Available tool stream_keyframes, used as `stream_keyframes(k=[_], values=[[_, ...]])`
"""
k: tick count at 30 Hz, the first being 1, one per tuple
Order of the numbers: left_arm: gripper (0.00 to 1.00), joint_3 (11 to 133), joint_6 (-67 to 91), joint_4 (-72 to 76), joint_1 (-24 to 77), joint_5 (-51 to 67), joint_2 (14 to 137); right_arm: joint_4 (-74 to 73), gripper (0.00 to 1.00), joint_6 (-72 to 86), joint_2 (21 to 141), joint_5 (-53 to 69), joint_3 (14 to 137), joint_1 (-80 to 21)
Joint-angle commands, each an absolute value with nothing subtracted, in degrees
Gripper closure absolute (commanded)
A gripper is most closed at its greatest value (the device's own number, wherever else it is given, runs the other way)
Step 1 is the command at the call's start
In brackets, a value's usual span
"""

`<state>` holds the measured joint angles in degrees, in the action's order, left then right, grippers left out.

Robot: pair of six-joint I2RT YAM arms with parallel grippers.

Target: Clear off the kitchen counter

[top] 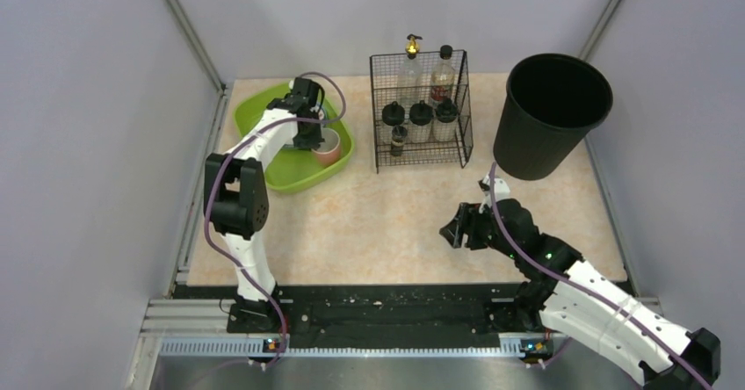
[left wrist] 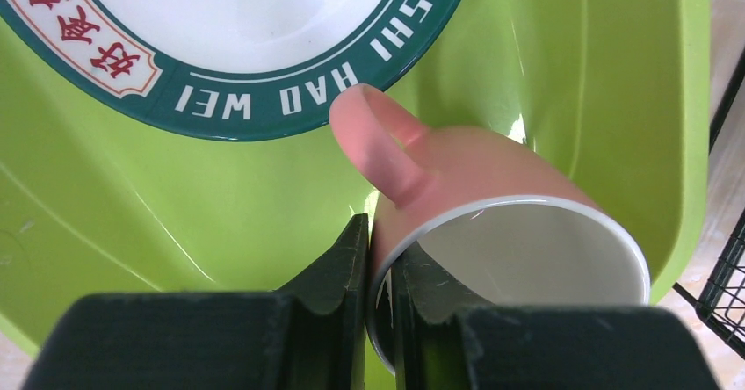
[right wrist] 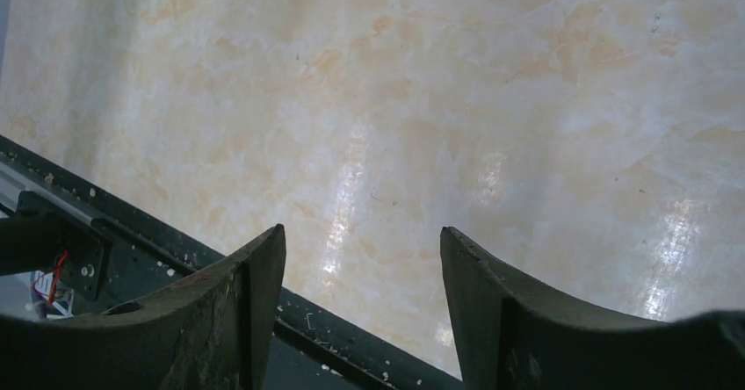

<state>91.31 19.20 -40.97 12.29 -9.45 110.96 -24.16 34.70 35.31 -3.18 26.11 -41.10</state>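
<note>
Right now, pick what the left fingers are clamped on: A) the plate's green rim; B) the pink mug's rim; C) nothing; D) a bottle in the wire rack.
B: the left wrist view shows the left fingers pinching the pink mug by its wall, one inside, one outside, over the green tub.

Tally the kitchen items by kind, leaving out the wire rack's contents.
Lime-green square plastic tub: 1
Pink ceramic mug: 1
White round plate, green rim: 1
Black wire rack: 1
Black round plastic bin: 1
Total: 5
</note>
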Motion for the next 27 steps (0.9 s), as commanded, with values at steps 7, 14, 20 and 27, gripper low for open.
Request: stream_keyframes(k=[7, 14, 20, 27], values=[[0.68, 94.4, 20.1, -39.2, 12.0, -10.4, 110.5, -20.5, 0.36, 35.5, 36.2, -1.9, 25.4, -41.6], [0.64, 93.3, 19.9, -39.7, 12.0, -10.5, 110.0, -20.9, 0.36, 35.7, 35.8, -1.7, 25.8, -41.6], [0.59, 92.8, 19.5, -40.4, 12.0, -10.2, 107.9, -21.5, 0.36, 36.0, 35.1, -2.0, 26.1, -41.6], [0.49, 92.0, 19.3, -41.7, 12.1, -10.2, 104.2, -22.9, 0.36, 36.0, 35.0, -2.9, 27.8, -41.6]])
